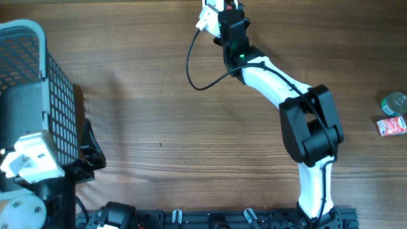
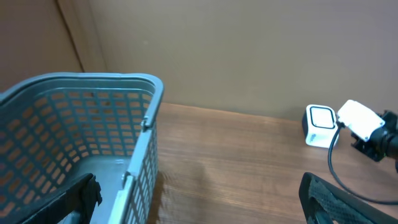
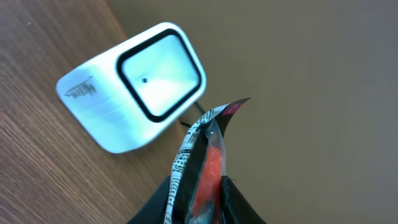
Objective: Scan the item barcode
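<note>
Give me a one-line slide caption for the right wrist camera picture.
Right end effector, shut on a red-and-black packet, presents it to the white barcode scanner on the wooden table.

I see a wood-grain table (image 1: 159, 108) filling the overhead frame; a plain tan wall (image 2: 249, 50) spans the left wrist view's upper half.

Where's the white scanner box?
Right wrist view: the white box-shaped scanner sits on the wooden table, upper left of the red-and-black packet in the right hand.
</note>
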Robot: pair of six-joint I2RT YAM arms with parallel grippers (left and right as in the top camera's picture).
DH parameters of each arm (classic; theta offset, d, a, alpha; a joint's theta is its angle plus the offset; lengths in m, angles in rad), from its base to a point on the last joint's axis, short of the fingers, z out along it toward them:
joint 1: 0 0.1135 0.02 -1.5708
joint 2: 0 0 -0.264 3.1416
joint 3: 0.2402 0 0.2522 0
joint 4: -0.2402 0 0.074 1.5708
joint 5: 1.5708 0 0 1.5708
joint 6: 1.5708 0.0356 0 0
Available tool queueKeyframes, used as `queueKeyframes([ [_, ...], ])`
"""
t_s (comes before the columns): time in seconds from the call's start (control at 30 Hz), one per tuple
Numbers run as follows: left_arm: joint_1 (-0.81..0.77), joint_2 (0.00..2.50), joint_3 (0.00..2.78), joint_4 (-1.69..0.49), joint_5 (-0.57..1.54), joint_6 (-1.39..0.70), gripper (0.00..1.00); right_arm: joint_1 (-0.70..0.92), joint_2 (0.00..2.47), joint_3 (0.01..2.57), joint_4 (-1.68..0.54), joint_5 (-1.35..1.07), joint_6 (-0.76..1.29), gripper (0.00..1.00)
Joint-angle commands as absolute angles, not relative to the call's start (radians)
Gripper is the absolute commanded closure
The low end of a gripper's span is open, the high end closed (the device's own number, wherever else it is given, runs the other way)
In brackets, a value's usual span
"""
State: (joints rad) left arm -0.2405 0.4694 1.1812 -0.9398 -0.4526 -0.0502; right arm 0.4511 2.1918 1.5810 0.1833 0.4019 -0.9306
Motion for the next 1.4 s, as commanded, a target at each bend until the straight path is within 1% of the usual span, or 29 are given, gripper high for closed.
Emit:
queueKeyframes([
  [0.0,-0.245,0.372,1.175,-0.94,-0.511,-0.088,0.0,0.468,2.211,1.604,0.219,0.421,-0.974,0.95],
  [0.2,-0.245,0.168,1.142,-0.954,-0.51,-0.075,0.0,0.475,2.215,1.604,0.225,0.427,-1.022,0.95],
  [0.33,-0.245,0.096,1.117,-1.008,-0.473,-0.09,0.0,0.496,2.22,1.604,0.226,0.42,-1.076,0.95],
  [0.47,-0.245,0.093,1.113,-1.084,-0.462,-0.082,0.0,0.509,2.235,1.604,0.27,0.406,-1.131,0.95],
  [0.6,-0.245,0.093,1.113,-1.172,-0.583,-0.082,0.0,0.511,2.252,1.604,0.306,0.393,-1.19,0.95],
  [0.7,-0.245,0.093,1.113,-1.254,-0.558,-0.026,0.0,0.511,2.269,1.604,0.328,0.394,-1.213,0.95],
  [0.83,-0.245,0.093,1.113,-1.228,-0.485,0.053,0.0,0.511,2.299,1.604,0.347,0.397,-1.233,0.95],
  [0.97,-0.245,0.093,1.113,-1.211,-0.461,0.131,0.0,0.51,2.317,1.604,0.391,0.396,-1.264,0.95],
  [1.2,-0.245,0.093,1.113,-1.23,-0.437,0.131,0.0,0.51,2.334,1.604,0.434,0.369,-1.368,0.95],
  [1.37,-0.245,0.093,1.113,-1.231,-0.438,0.131,0.0,0.51,2.366,1.604,0.479,0.363,-1.393,0.95],
])
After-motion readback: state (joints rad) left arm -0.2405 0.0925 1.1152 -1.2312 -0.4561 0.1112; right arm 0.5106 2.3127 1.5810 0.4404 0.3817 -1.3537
